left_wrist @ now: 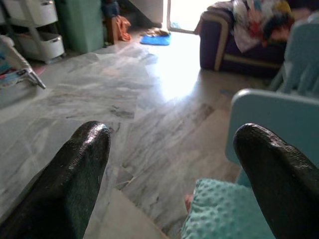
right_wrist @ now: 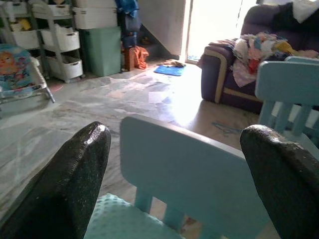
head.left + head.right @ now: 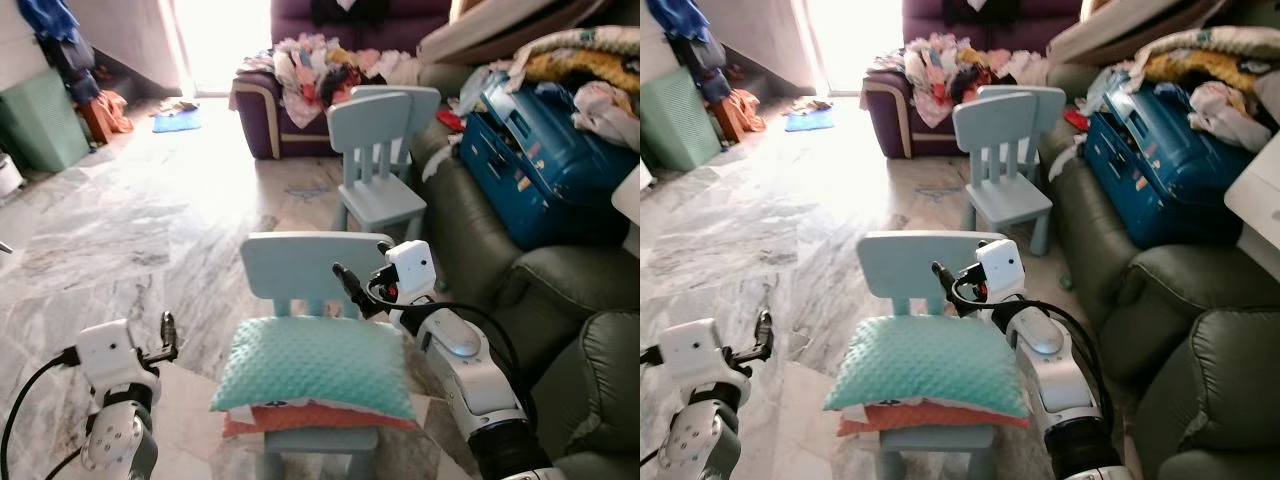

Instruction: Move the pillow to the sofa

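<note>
Grey marble floor (image 3: 120, 230) with sunlight blasting in from the far doorway (image 3: 215, 40). Purple armchair (image 3: 262, 110) piled with clothes at the back, green bin (image 3: 40, 120) far left, another pale blue kid's chair (image 3: 375, 160) mid-room.

Sofa (image 3: 480, 250) seat blocked — suitcase (image 3: 535, 165), clothes (image 3: 590, 60); armrest free.

Your right arm (image 3: 470, 370) is raised and extended forward, silver forearm angled up, white wrist housing at its end. Your right tool (image 3: 352, 284) sits ahead of that housing, its two black fingers (image 2: 65, 189) spread wide apart with nothing between them. Your left arm (image 3: 115, 420) is held low and bent. Your left tool (image 3: 168, 332) points forward, fingers (image 1: 70, 184) likewise spread and empty.
</note>
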Tool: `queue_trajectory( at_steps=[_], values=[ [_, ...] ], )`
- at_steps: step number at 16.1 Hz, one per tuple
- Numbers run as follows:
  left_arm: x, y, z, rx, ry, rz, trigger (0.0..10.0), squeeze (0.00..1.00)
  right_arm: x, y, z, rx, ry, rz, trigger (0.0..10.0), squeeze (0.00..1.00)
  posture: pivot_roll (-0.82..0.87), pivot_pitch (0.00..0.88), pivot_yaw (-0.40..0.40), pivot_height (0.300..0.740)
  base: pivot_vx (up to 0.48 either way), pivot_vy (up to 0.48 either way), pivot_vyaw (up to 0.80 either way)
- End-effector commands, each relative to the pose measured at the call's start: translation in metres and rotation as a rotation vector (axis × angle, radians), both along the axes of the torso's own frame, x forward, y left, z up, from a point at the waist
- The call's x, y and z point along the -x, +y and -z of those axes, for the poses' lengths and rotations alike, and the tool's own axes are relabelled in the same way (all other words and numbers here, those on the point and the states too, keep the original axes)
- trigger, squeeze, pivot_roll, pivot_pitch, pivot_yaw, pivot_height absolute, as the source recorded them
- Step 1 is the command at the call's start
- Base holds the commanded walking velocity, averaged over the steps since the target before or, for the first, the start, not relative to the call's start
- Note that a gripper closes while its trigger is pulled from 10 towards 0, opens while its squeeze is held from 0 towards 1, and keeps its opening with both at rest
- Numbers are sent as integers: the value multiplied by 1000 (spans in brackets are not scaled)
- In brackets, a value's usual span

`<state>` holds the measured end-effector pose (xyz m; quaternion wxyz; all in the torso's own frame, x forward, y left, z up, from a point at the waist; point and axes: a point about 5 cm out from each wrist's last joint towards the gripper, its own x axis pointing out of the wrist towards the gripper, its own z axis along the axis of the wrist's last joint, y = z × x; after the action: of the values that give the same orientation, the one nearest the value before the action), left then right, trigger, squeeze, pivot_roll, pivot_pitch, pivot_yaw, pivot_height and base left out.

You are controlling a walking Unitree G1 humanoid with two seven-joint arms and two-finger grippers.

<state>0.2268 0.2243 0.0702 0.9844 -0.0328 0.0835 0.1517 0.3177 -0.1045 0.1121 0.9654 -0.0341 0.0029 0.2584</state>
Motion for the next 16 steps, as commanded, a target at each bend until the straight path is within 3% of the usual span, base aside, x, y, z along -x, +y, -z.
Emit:
queue_trajectory(
  at_steps=[1,3,7,11,13,16],
  values=[
    [1,5,6,-15,50,-4,10000,0,-2,-1,-3,-8,-8,15,10000,0,-118,0,42,740,0,0,0],
    [3,5,18,10,102,17,10000,0,-2,-3,2,-27,23,43,10000,0,-119,0,43,740,0,0,0],
    [13,-16,39,52,185,191,10000,0,2,-24,12,-17,44,153,10000,0,-128,0,67,740,0,0,0],
    [7,-27,34,32,171,266,10000,0,4,-35,15,-33,57,222,10000,0,-147,0,93,740,0,0,0],
    [-4,-33,21,7,115,334,10000,0,10,-47,18,-35,62,281,10000,0,-160,0,108,740,0,0,0],
    [-7,-31,14,2,62,312,10000,0,10,-48,16,-27,58,286,10000,0,-168,0,100,740,0,0,0]
  ],
)
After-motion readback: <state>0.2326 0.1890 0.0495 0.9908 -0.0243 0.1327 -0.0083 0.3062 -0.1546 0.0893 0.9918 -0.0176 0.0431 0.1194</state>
